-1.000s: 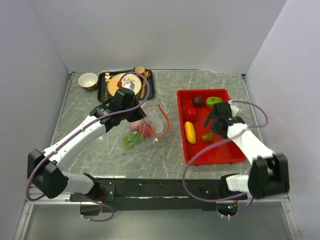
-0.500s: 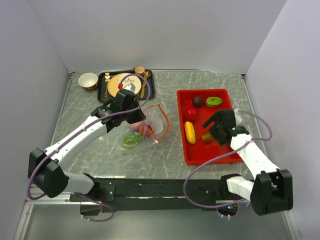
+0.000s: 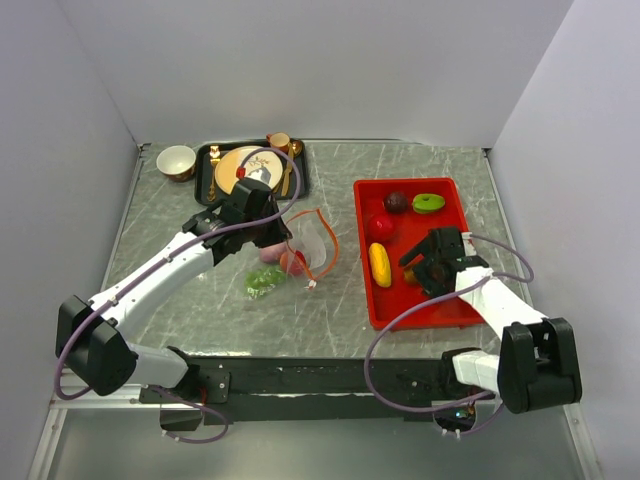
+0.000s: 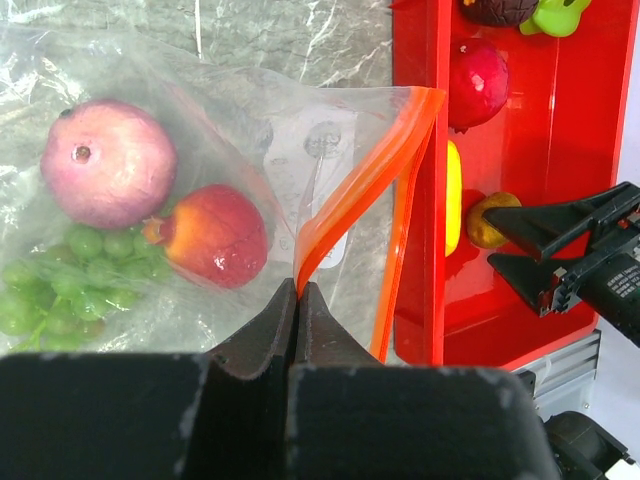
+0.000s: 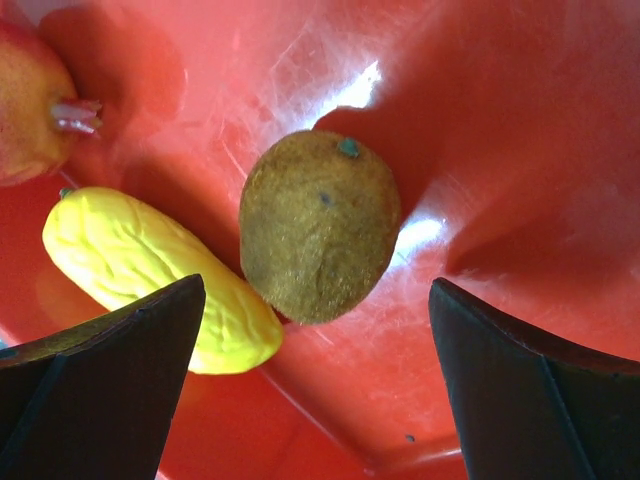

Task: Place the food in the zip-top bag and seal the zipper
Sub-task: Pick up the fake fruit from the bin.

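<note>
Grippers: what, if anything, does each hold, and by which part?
The left gripper, jaws shut, holds the zip-top bag by its zipper. The right gripper, jaws open, holds nothing.

My left tool (image 3: pixel 284 236) is pinched tight at mid-frame, arm stretched diagonally from lower left; my right tool (image 3: pixel 424 263) is spread wide right of centre, pointing down.
</note>
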Robot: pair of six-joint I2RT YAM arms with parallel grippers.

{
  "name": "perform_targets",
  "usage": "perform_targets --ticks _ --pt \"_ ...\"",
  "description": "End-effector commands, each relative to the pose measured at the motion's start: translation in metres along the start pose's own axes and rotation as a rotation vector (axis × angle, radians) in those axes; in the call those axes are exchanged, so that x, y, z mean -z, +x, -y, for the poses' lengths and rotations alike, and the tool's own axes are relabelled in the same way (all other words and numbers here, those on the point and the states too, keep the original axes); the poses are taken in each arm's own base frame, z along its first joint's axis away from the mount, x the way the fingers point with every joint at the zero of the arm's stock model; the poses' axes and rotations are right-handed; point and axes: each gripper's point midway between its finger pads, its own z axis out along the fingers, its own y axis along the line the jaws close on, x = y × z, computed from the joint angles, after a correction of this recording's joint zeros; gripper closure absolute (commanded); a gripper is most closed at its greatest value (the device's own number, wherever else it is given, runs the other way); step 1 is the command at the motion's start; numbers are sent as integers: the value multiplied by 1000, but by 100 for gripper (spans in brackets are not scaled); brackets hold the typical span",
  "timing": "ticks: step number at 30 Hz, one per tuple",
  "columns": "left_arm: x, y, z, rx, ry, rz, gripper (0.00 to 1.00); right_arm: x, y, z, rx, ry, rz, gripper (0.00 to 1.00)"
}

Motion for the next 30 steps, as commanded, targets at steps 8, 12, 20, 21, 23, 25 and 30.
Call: perform_targets --ticks 8,12,20,21,23,25,30 --pt "1 -5 6 -10 15 7 99 -10 -40 -1 -9 48 74 13" --pt "1 -5 7 -12 16 4 99 -16 -39 3 -4 49 50 36" --pt "0 -3 4 -7 7 2 99 -10 -38 1 21 -7 50 70" --pt "0 -3 4 -6 6 3 99 -6 -42 -4 28 -20 62 74" --pt "0 -3 4 -7 7 4 99 6 -50 -14 58 -69 94 76" --pt "0 -4 5 -7 10 3 99 23 -57 -35 92 -162 113 77" --pt "-3 -3 9 -10 22 -9 99 56 -63 -76 217 -313 92 77"
